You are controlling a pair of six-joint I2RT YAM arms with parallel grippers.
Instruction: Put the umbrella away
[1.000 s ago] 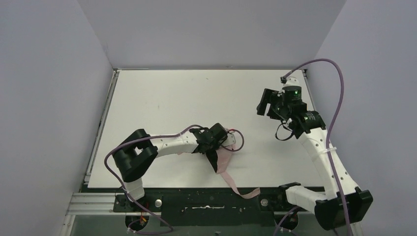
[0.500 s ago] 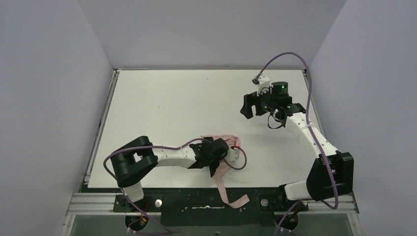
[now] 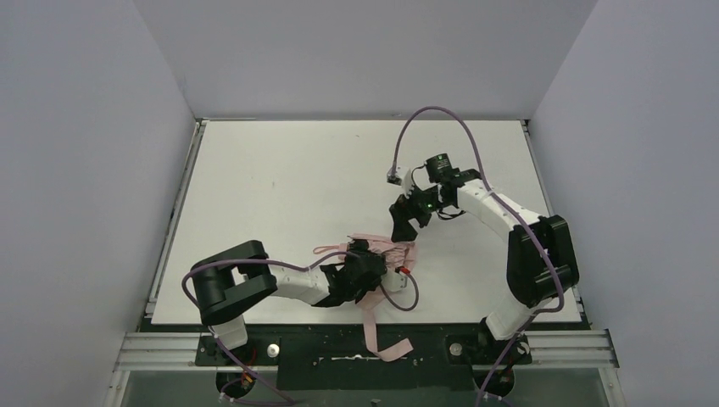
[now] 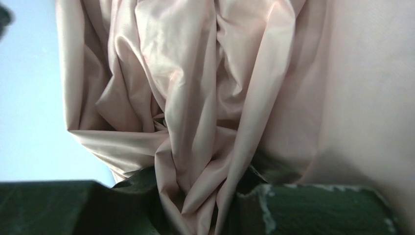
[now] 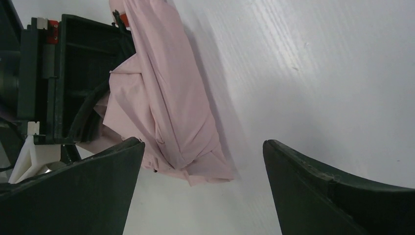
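At the front of the table [image 3: 280,170], the umbrella [image 3: 397,251] is pinched by its bunched pink fabric in the left gripper [image 3: 360,275]. Its long axis seems pointed away and rightward. Just beyond that far end, the right gripper [image 3: 405,222] is held spread wide, empty.

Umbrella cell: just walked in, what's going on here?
The left tool is clamped on a bunch of the umbrella's pale pink fabric, near the front middle of the table. The umbrella lies collapsed and crumpled, and its strap trails over the table's near edge. The right tool is wide open just beyond the umbrella's far end, aimed at it but not touching. The umbrella is not put away yet.
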